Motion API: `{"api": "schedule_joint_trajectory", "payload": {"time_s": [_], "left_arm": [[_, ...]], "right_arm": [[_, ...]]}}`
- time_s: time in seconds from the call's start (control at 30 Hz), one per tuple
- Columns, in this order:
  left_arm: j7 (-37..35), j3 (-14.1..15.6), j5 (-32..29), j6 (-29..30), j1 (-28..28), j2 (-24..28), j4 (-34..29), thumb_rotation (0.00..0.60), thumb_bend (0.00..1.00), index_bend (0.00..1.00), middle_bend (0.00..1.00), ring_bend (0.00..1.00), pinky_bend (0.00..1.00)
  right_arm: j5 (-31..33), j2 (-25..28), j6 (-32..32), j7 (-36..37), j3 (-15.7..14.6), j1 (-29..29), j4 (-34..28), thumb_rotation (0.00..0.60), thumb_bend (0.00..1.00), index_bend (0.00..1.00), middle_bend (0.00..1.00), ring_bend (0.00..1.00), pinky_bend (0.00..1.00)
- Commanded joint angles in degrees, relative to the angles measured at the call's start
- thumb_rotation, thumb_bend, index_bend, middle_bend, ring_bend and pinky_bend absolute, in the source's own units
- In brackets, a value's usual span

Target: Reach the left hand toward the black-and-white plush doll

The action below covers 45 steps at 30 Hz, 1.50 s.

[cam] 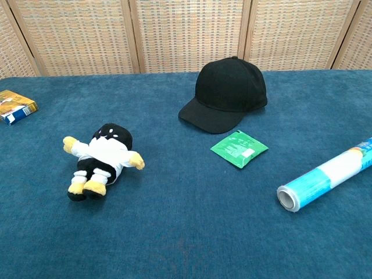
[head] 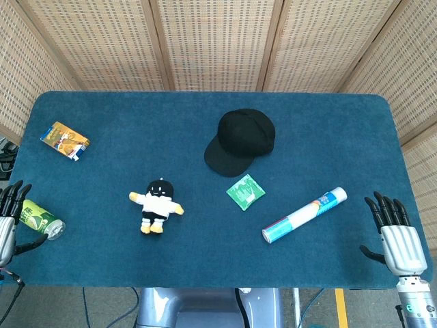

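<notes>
The black-and-white plush doll [head: 157, 206] [cam: 100, 161] lies on its back on the blue table, left of centre, with yellow hands and feet. My left hand [head: 8, 222] sits at the table's left edge, fingers spread and open, well to the left of the doll and holding nothing. At the near right corner my right hand [head: 396, 236] rests with its fingers apart and nothing in it. Neither hand shows in the chest view.
A green can [head: 41, 219] lies on its side right next to my left hand. An orange carton [head: 64, 140] [cam: 15, 106] is at the far left. A black cap [head: 242, 141] [cam: 226, 93], a green sachet [head: 245, 191] [cam: 239, 148] and a blue-white roll [head: 304, 215] [cam: 325, 182] lie to the right.
</notes>
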Motion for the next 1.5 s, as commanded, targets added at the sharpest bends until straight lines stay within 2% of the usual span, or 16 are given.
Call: {"api": "schedule_joint_trajectory", "payload": {"time_s": [0.03, 1.07, 1.3, 1.4, 1.5], "left_arm": [[0.0, -0.1, -0.2, -0.1, -0.1, -0.1, 0.1, 0.6, 0.05, 0.0, 0.0, 0.0, 0.0], [0.1, -0.4, -1.4, -1.6, -0.5, -0.5, 0.1, 0.6, 0.05, 0.01, 0.0, 0.0, 0.0], [-2.1, -2.0, -5.0, -6.4, -2.6, 0.3, -1.0, 0.6, 0.12, 0.1, 0.0, 0.0, 0.0], [-0.8, -3.0, -6.7, -10.5, -5.1, 1.2, -2.2, 0.6, 0.13, 0.13, 0.0, 0.0, 0.0], [1.1, -4.3, -9.0, -14.1, -7.4, 2.0, -3.7, 0.6, 0.2, 0.2, 0.0, 0.0, 0.0]], "right_arm": [[0.0, -0.1, 0.0, 0.0, 0.0, 0.0, 0.0, 0.6, 0.09, 0.0, 0.0, 0.0, 0.02], [-0.3, 0.5, 0.5, 2.2, -0.1, -0.3, -0.3, 0.6, 0.09, 0.0, 0.0, 0.0, 0.02], [-0.8, 0.4, 0.0, 2.1, -0.5, -0.1, -0.4, 0.6, 0.09, 0.0, 0.0, 0.0, 0.03], [-0.7, 0.2, -0.3, 1.9, -0.5, 0.0, -0.3, 0.6, 0.09, 0.0, 0.0, 0.0, 0.03], [-0.5, 0.1, -0.6, 1.9, -0.6, 0.1, -0.3, 0.6, 0.09, 0.0, 0.0, 0.0, 0.03]]}}
